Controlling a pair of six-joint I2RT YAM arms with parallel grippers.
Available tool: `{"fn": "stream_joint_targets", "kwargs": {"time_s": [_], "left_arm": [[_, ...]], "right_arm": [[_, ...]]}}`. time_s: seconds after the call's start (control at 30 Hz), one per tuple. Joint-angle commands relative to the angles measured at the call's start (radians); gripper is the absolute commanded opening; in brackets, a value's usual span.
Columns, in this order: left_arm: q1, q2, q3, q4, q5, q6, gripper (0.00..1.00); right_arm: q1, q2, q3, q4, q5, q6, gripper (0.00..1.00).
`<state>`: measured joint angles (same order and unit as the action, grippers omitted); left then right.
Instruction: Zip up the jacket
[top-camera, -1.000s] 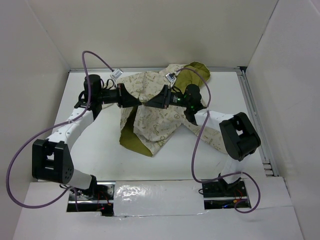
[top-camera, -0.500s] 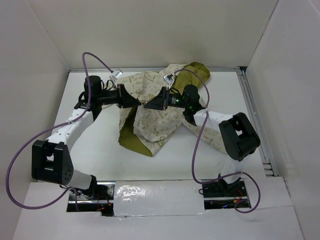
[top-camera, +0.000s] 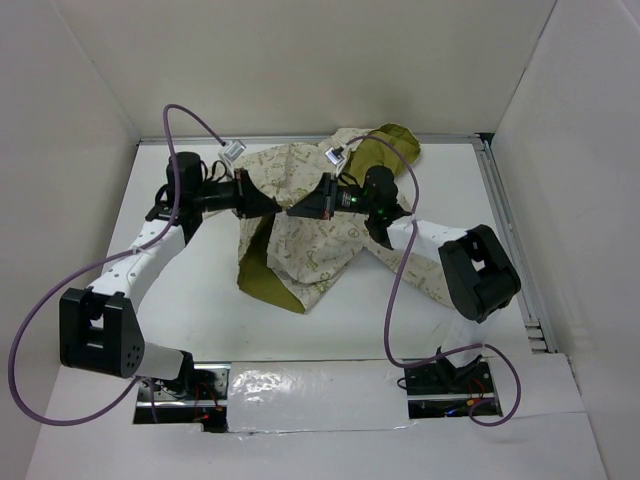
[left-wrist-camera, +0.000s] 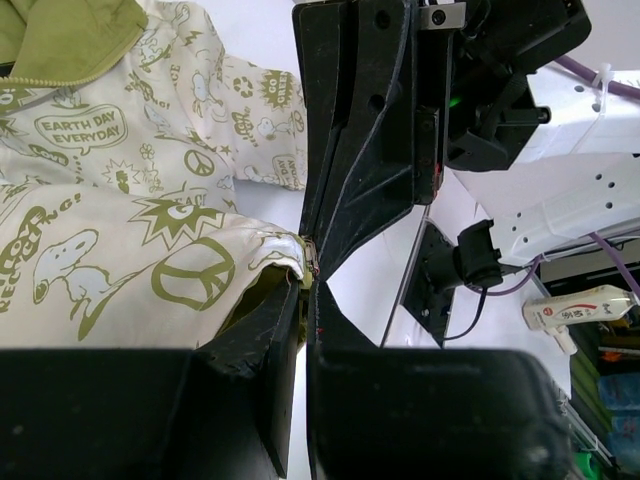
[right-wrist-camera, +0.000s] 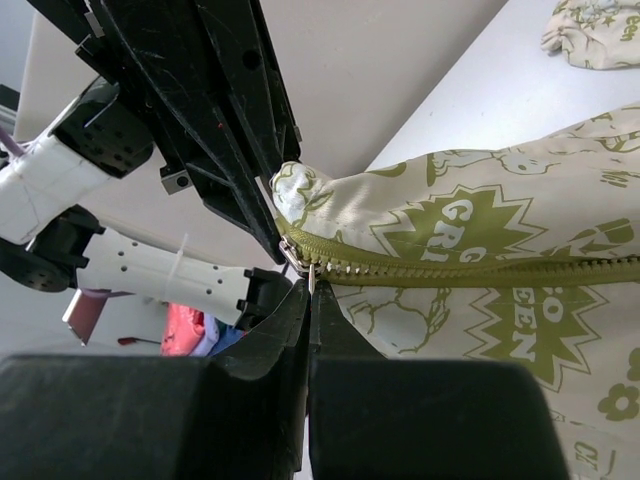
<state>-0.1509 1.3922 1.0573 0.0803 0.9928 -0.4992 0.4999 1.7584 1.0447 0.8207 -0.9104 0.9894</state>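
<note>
The cream jacket (top-camera: 315, 245) with olive prints lies crumpled at the back middle of the table, its hood (top-camera: 388, 150) toward the rear. My left gripper (top-camera: 276, 207) reaches in from the left and is shut on the jacket's bottom hem corner (left-wrist-camera: 285, 248) beside the zipper. My right gripper (top-camera: 294, 212) meets it from the right. In the right wrist view, my right gripper (right-wrist-camera: 309, 290) is shut on the metal zipper pull (right-wrist-camera: 311, 278), which hangs from the slider (right-wrist-camera: 291, 252) at the end of the olive zipper (right-wrist-camera: 450, 268). The left fingers (right-wrist-camera: 225, 140) stand just behind it.
An olive lining flap (top-camera: 265, 275) spreads toward the front left and a sleeve (top-camera: 430, 275) runs under my right arm. A metal rail (top-camera: 512, 235) lines the table's right edge. White walls enclose three sides; foil tape (top-camera: 310, 385) covers the front edge.
My right gripper has closed onto the zipper pull after edging slightly left. My left gripper keeps its hold on the hem and has hardly moved.
</note>
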Motion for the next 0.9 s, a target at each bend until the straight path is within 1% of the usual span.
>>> {"fn": "stream_joint_targets", "kwargs": {"time_s": [0.0, 0.17, 0.2, 0.27, 0.3, 0.4, 0.43, 0.47, 0.53, 0.57, 0.67, 0.8, 0.87], "left_arm": [[-0.013, -0.038, 0.017, -0.001, 0.023, 0.042, 0.00], [-0.016, -0.035, 0.017, -0.007, 0.018, 0.042, 0.00], [-0.015, -0.035, 0.020, -0.008, 0.017, 0.044, 0.00], [-0.015, -0.035, 0.020, -0.020, 0.018, 0.048, 0.00], [-0.016, -0.038, 0.020, -0.024, 0.018, 0.050, 0.00], [-0.016, -0.055, 0.021, -0.037, 0.006, 0.051, 0.00], [-0.016, -0.061, 0.021, -0.046, -0.015, 0.048, 0.00], [-0.018, -0.079, 0.024, -0.062, -0.020, 0.048, 0.00], [-0.018, -0.104, 0.023, -0.076, -0.049, 0.050, 0.00], [-0.018, -0.133, 0.018, -0.077, -0.068, 0.054, 0.00], [-0.021, -0.182, 0.003, -0.115, -0.109, 0.050, 0.00], [-0.021, -0.239, -0.020, -0.137, -0.160, 0.036, 0.00], [-0.019, -0.259, -0.031, -0.145, -0.181, 0.039, 0.00]], "right_arm": [[0.009, -0.043, 0.038, -0.008, -0.007, -0.053, 0.01], [0.028, -0.060, 0.064, -0.109, 0.008, -0.126, 0.03], [0.029, -0.062, 0.063, -0.103, 0.008, -0.130, 0.00], [0.032, -0.066, 0.060, -0.106, 0.016, -0.141, 0.00], [0.032, -0.069, 0.061, -0.141, 0.025, -0.155, 0.00], [0.035, -0.089, 0.058, -0.219, 0.103, -0.216, 0.00], [0.034, -0.099, 0.026, -0.229, 0.187, -0.221, 0.00], [0.035, -0.121, 0.015, -0.253, 0.224, -0.253, 0.00], [0.035, -0.131, 0.018, -0.348, 0.283, -0.288, 0.00], [0.029, -0.123, 0.031, -0.388, 0.294, -0.323, 0.00], [0.026, -0.085, 0.075, -0.466, 0.315, -0.345, 0.00], [0.002, -0.028, 0.113, -0.492, 0.317, -0.353, 0.00], [-0.009, -0.019, 0.107, -0.467, 0.305, -0.342, 0.00]]}}
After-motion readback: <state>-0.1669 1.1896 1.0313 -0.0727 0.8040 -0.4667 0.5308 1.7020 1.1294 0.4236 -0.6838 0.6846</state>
